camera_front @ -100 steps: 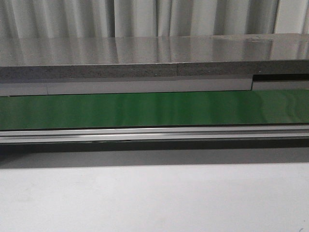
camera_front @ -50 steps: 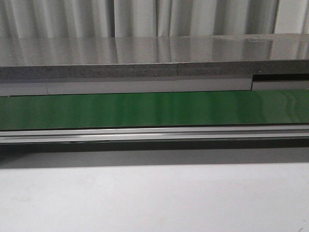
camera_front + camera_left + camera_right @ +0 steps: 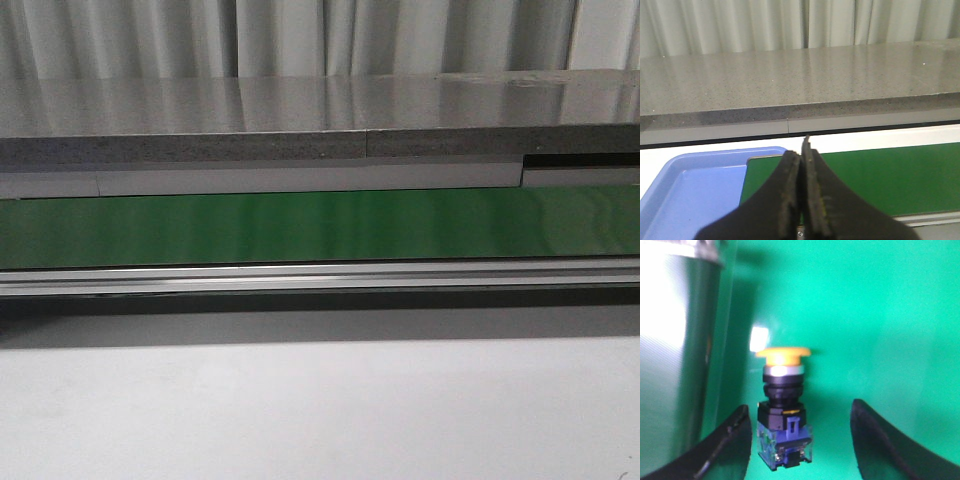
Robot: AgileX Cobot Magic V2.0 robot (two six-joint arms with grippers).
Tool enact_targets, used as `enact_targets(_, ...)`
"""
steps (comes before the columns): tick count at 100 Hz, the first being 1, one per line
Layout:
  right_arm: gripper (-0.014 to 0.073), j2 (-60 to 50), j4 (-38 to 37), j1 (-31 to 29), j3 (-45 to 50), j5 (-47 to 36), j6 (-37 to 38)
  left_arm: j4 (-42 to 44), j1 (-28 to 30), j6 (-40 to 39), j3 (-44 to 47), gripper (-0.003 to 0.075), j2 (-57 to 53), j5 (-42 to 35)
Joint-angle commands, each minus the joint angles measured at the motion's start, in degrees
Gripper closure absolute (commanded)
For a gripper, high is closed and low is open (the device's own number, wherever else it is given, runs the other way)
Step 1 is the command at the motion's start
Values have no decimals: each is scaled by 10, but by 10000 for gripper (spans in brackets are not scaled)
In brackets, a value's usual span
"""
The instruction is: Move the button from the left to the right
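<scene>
The button (image 3: 784, 412) sits on the green belt (image 3: 880, 330) between the part-open fingers of the right gripper (image 3: 799, 440), left gripper (image 3: 801, 192) pinched closed on nothing; it looks light, rigid and top-heavy, so I'd squeeze the boxy black body, not the slick yellow cap.

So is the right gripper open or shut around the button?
Open. The right gripper has its fingers spread either side of the button, gaps visible, not touching.

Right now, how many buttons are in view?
1. The button lies on the green belt between the open right gripper's fingers, seen only from the right wrist; others may be out of frame.
</scene>
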Motion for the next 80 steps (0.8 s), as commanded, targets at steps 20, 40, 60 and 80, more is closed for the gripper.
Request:
enact_targets(20, 146, -97, 97, -1, -18, -31, 5, -6, -4, 0, -15, 740, 6, -48)
enact_targets(40, 146, -147, 145, 6, -17, -31, 9, -6, -4, 0, -15, 740, 6, -48)
enact_targets(60, 147, -193, 145, 63, -17, -40, 18, -6, -4, 0, -15, 740, 6, -48)
enact_targets(80, 147, -247, 137, 113, 6, -62, 39, -6, -4, 0, -15, 740, 6, -48)
